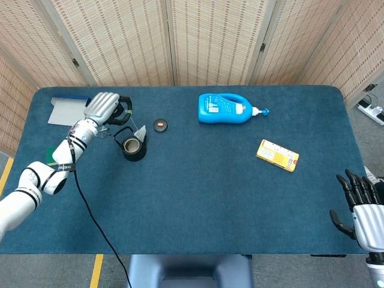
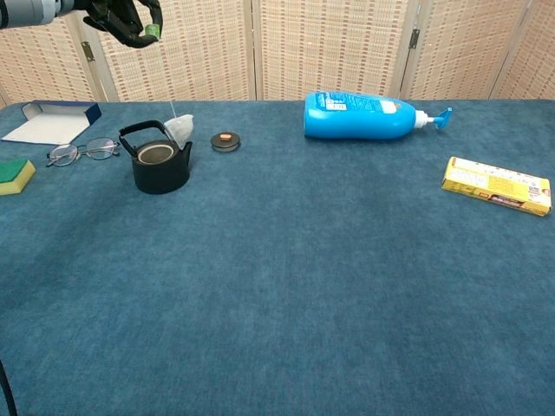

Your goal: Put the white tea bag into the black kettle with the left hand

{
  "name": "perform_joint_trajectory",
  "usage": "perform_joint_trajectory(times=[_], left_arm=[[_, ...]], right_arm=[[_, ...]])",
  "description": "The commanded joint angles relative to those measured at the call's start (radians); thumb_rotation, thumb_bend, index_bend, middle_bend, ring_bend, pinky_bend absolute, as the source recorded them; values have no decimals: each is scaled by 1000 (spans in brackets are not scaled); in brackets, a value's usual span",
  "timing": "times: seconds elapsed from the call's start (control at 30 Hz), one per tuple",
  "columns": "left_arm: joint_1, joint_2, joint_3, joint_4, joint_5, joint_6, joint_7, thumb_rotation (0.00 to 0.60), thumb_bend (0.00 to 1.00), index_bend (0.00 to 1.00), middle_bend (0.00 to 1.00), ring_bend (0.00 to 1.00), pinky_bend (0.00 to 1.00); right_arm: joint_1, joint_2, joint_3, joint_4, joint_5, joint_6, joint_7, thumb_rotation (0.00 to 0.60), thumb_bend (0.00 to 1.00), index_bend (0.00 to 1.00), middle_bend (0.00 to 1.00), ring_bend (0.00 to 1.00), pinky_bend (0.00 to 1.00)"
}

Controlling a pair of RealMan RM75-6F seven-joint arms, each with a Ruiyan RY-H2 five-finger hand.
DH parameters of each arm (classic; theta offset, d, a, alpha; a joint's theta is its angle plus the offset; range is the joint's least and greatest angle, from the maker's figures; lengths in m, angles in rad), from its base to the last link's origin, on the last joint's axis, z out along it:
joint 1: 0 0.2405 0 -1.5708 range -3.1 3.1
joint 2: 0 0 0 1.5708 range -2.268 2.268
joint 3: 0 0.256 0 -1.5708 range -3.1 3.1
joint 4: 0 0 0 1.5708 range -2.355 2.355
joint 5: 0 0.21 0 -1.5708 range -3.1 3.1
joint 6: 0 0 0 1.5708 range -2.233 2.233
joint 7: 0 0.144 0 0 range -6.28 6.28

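Black kettle (image 2: 159, 164) standing lidless on the blue surface (image 2: 286, 286), mouth open, inside too dark to read. White tea bag (image 2: 180, 128) dangling on its string at the kettle's 1 o'clock rim, just beside the spout, touching or barely clear, hard to say which. Left hand (image 2: 123, 15) raised high at 11 o'clock from the kettle, fingers (image 2: 143, 29) pinching the green string tag; arm cut off by the chest view's top edge. Round lid (image 2: 225, 140) lying apart at the kettle's 3 o'clock.

One blue detergent bottle (image 1: 224, 108) on its side, one yellow box (image 1: 277, 155), one pair of glasses (image 2: 81, 152), one green sponge (image 2: 15, 176) cropped at the edge, one open white-and-blue box (image 2: 48, 120).

Right hand (image 1: 363, 207) down at the head view's lower right corner, partly cropped, fingers spread, holding nothing.
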Motion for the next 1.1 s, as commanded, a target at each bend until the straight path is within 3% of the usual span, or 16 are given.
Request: perform_joint_trajectory(times=[0.03,0.77,1.1], left_arm=[[-7,-9,23,20,18,7,-21,600,567,647,1000,1000,1000],[17,23,77,10,15,43,-47,600,567,660,1000,1000,1000],[78,58,125,-63,61,152,-92,600,567,677,1000,1000,1000]], right_arm=[[-1,-2,-1,0,0,3,-3,600,397,0,0,0,0],[8,-11,1,-5,22,-9,-30,600,397,0,0,0,0],[15,-17,-6,-6,19,-23,-47,600,397,0,0,0,0]])
